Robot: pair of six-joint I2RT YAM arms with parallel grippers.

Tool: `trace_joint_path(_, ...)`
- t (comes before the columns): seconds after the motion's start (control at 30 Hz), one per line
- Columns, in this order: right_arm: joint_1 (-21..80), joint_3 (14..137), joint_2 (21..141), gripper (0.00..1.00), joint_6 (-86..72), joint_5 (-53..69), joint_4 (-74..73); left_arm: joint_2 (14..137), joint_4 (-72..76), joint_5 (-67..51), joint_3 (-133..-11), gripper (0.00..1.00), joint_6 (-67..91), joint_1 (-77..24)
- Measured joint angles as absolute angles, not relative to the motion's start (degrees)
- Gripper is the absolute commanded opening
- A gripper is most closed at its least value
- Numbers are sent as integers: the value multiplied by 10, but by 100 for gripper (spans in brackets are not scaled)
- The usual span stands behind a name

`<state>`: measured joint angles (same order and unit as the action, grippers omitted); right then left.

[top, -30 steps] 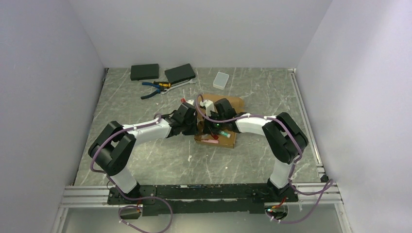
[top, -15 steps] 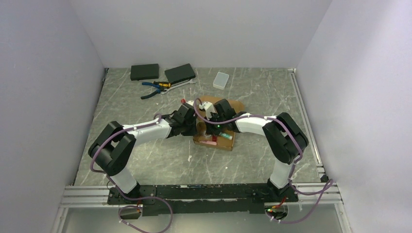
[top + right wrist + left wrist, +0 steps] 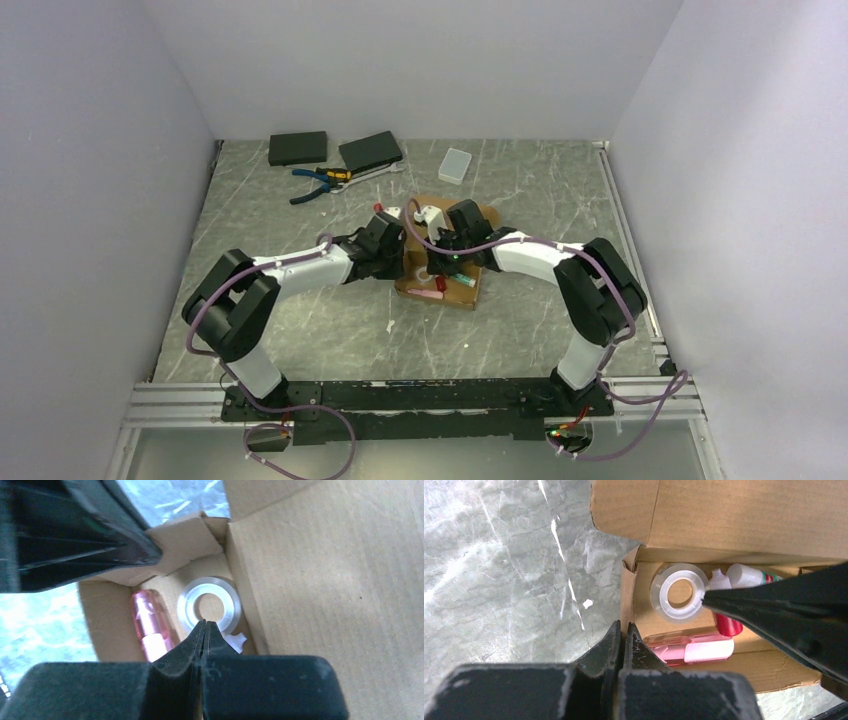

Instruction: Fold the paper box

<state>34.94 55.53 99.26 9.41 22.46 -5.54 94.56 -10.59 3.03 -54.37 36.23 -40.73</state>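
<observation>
While the paper box (image 3: 460,296) sits open near the middle of the table (image 3: 300,320), the left gripper (image 3: 622,628) pinches the box's left wall and the right gripper (image 3: 205,626) is squeezed tight, holding nothing.

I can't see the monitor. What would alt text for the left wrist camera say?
An open brown paper box on a grey marbled table holds a clear tape roll, a pink tube and a white-capped bottle. The left gripper, shut, sits at the box's left wall; the right gripper, shut, points at the tape roll from the right.
</observation>
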Motion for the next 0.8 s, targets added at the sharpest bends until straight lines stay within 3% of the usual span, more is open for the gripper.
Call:
trace_joint_path(0.13, 345, 555, 972, 0, 91, 272, -62, 957, -124, 51, -563, 0, 349, -417)
trace_joint_path(0.23, 340, 555, 948, 0, 90, 312, -65, 980, -149, 83, -599, 17, 336, -435)
trace_joint_path(0.33, 328, 555, 925, 0, 90, 349, -69, 996, -176, 116, -625, 27, 324, -453)
trace_joint_path(0.57, 263, 559, 881, 8, 130, 413, -110, 1003, -212, 153, -647, 32, 312, -468)
trace_joint_path(0.8, 203, 562, 833, 9, 178, 466, -142, 1006, -224, 162, -655, 38, 305, -467)
